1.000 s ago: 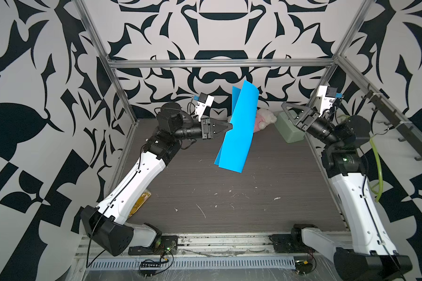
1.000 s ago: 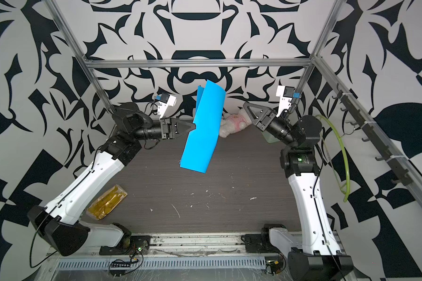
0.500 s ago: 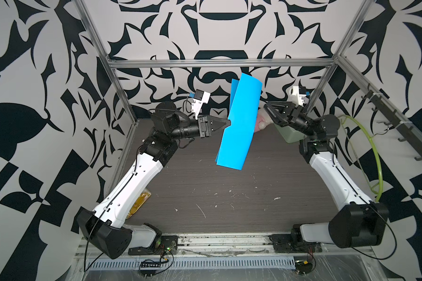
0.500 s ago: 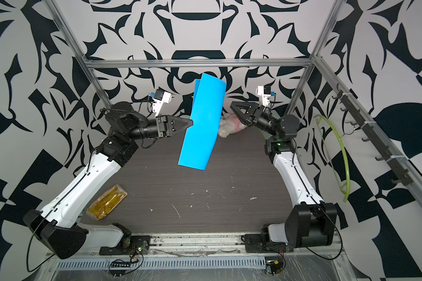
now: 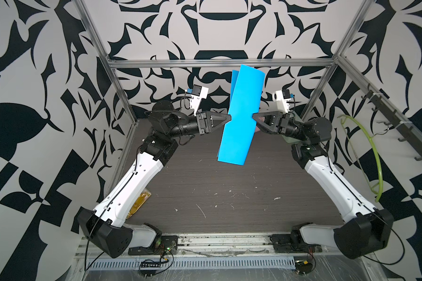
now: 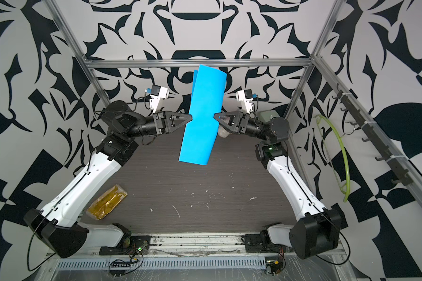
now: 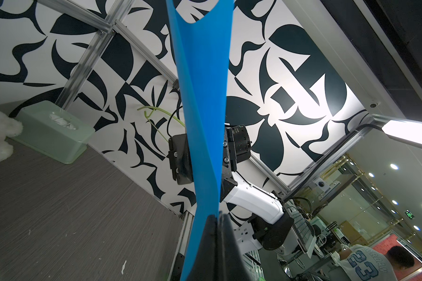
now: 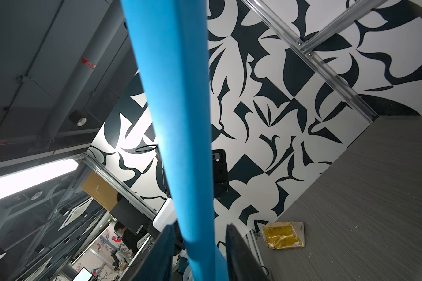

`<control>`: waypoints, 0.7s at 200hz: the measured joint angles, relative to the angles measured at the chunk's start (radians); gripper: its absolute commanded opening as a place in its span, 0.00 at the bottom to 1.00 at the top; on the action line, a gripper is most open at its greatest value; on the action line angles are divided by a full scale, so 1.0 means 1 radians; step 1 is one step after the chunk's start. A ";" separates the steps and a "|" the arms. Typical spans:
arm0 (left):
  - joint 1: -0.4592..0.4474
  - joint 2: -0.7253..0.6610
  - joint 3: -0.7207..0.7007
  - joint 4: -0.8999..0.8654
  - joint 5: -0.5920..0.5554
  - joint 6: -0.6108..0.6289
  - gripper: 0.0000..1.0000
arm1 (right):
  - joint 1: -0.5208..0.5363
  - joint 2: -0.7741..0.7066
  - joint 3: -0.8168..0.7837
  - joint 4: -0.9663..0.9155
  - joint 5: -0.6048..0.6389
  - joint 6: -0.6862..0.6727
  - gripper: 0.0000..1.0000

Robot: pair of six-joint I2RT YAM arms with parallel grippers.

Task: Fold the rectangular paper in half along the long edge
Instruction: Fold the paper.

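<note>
In both top views the paper [image 5: 239, 116] hangs in midair, doubled over, between the left hand [image 5: 230, 118] and the right hand [image 5: 253, 116]. Left wrist view: that hand pinches the loose edges together. Right wrist view: the jaws stand apart, straddling the rounded bend, which still needs creasing.

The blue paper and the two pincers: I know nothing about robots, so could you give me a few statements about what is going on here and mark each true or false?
1. The blue paper lies flat on the table. False: it is held up in the air above the table, loosely doubled over.
2. The left pincer is shut on one edge of the paper. True.
3. The right pincer is clamped tight on the paper. False: its jaws stand apart, one on either side of the paper's rounded bend.
4. A yellow packet lies on the table near the left arm. True.
</note>
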State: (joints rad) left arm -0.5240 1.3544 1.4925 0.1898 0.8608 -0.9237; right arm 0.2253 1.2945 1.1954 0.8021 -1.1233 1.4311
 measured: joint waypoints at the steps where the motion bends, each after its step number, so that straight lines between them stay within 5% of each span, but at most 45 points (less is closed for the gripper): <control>1: 0.000 0.000 0.000 0.000 0.000 0.000 0.00 | 0.000 0.000 0.000 -0.001 0.000 -0.005 0.22; 28: 0.000 0.001 0.000 0.008 0.000 -0.002 0.00 | 0.008 0.000 0.000 -0.021 0.001 -0.021 0.00; 59: 0.000 0.002 0.000 0.013 0.000 -0.004 0.00 | 0.014 0.000 0.000 -0.012 0.002 -0.024 0.00; 73: 0.000 0.002 0.000 0.013 0.000 -0.004 0.00 | 0.014 0.000 0.000 -0.012 0.002 -0.028 0.13; 97: 0.000 0.002 0.000 0.011 0.000 -0.003 0.00 | 0.015 0.000 0.007 -0.029 0.004 -0.052 0.19; 140: 0.000 0.002 0.000 0.008 -0.005 -0.003 0.00 | 0.015 0.011 0.074 -0.016 0.012 -0.074 0.00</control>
State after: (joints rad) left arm -0.5240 1.3560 1.4925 0.1982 0.8558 -0.9272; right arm 0.2401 1.3060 1.2697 0.7864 -1.1110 1.3567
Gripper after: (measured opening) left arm 0.046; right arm 0.049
